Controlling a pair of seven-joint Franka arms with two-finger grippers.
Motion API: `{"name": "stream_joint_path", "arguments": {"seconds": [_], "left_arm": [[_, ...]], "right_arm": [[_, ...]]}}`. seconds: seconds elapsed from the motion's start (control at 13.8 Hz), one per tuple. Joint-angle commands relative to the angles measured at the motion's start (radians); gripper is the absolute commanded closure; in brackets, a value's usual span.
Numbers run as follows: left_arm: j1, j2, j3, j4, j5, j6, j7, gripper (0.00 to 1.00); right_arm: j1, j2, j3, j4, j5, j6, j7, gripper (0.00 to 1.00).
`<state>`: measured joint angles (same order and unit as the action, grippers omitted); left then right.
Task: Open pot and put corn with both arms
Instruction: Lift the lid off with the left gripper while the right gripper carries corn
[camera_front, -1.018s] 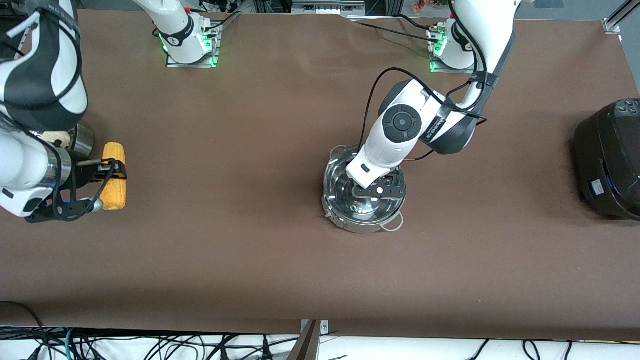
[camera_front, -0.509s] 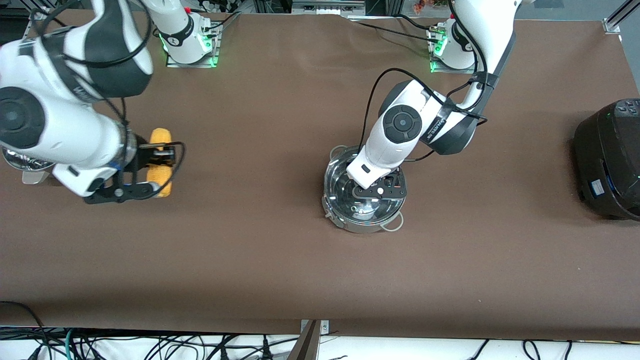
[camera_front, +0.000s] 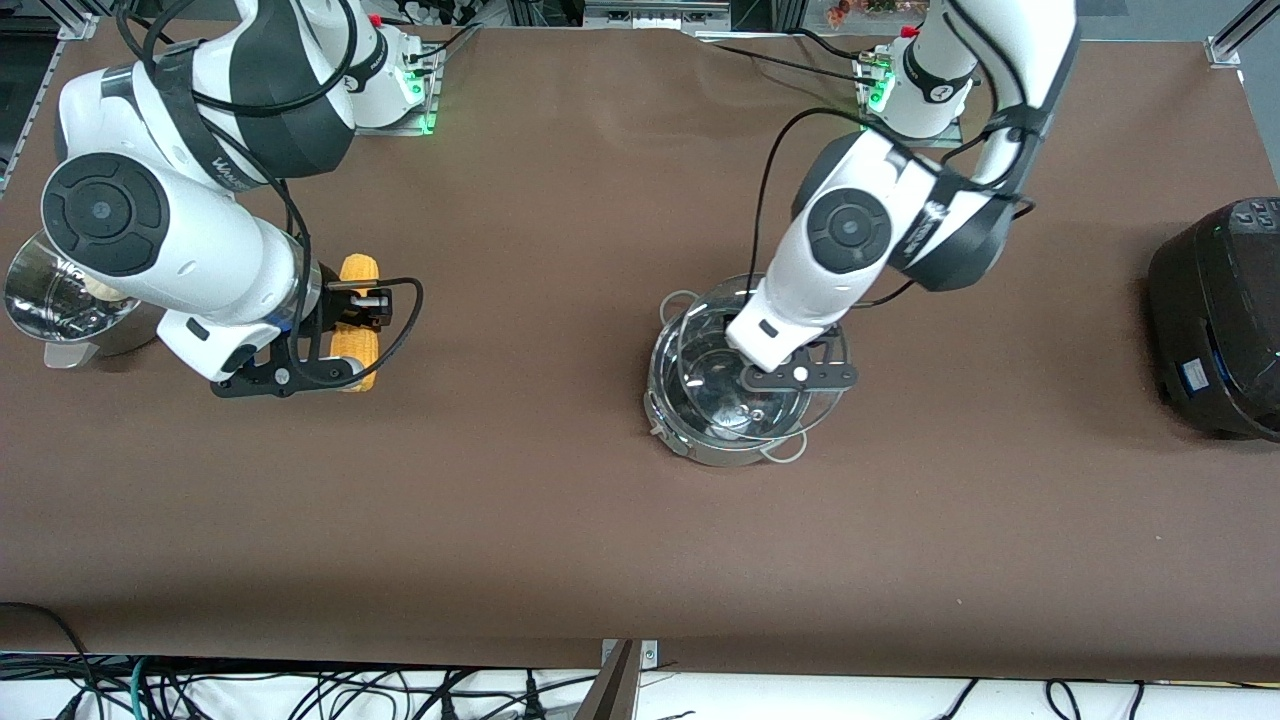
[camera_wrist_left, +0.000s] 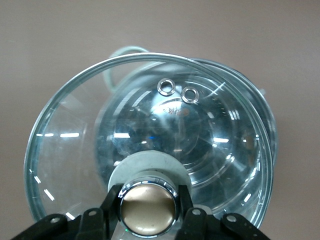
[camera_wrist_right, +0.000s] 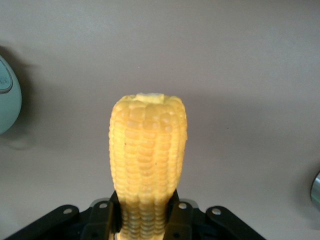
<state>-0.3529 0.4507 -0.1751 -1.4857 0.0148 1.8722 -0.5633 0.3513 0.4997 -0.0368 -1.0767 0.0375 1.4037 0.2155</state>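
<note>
The steel pot stands mid-table with its pale loop handles showing. My left gripper is shut on the knob of the clear glass lid. It holds the lid tilted just above the pot and shifted toward the left arm's end, so part of the pot is uncovered. My right gripper is shut on the yellow corn cob and holds it above the table between the steamer pot and the pot. The cob sticks out past the fingers.
A steel steamer pot with a white bun stands at the right arm's end of the table. A black appliance sits at the left arm's end. Brown cloth covers the table.
My right gripper has carried the corn from beside the steamer pot toward the pot. My left gripper has lifted the lid off the pot and shifted it toward the left arm's end.
</note>
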Motion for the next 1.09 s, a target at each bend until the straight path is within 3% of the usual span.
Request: {"name": "stream_joint_path", "arguments": {"seconds": [0.0, 0.44, 0.65, 0.87, 1.02], "left_arm": [[0.057, -0.076, 0.008, -0.033, 0.007, -0.053, 0.118, 1.0], [0.178, -0.223, 0.094, -0.217, -0.022, -0.064, 0.455, 1.0], [0.215, -0.265, 0.153, -0.301, -0.022, -0.048, 0.615, 1.0], [0.229, -0.268, 0.242, -0.378, -0.018, 0.059, 0.768, 1.0], [0.229, -0.259, 0.288, -0.439, -0.015, 0.184, 0.861, 1.0]], "right_arm": [[0.015, -0.001, 0.0, 0.011, 0.01, 0.009, 0.039, 1.0], [0.179, 0.033, -0.002, 0.011, 0.012, 0.13, 0.292, 1.0], [0.294, 0.1, -0.003, 0.011, 0.01, 0.256, 0.413, 1.0], [0.396, 0.174, -0.003, 0.011, 0.01, 0.438, 0.615, 1.0], [0.414, 0.203, -0.003, 0.012, 0.01, 0.526, 0.63, 1.0]]}}
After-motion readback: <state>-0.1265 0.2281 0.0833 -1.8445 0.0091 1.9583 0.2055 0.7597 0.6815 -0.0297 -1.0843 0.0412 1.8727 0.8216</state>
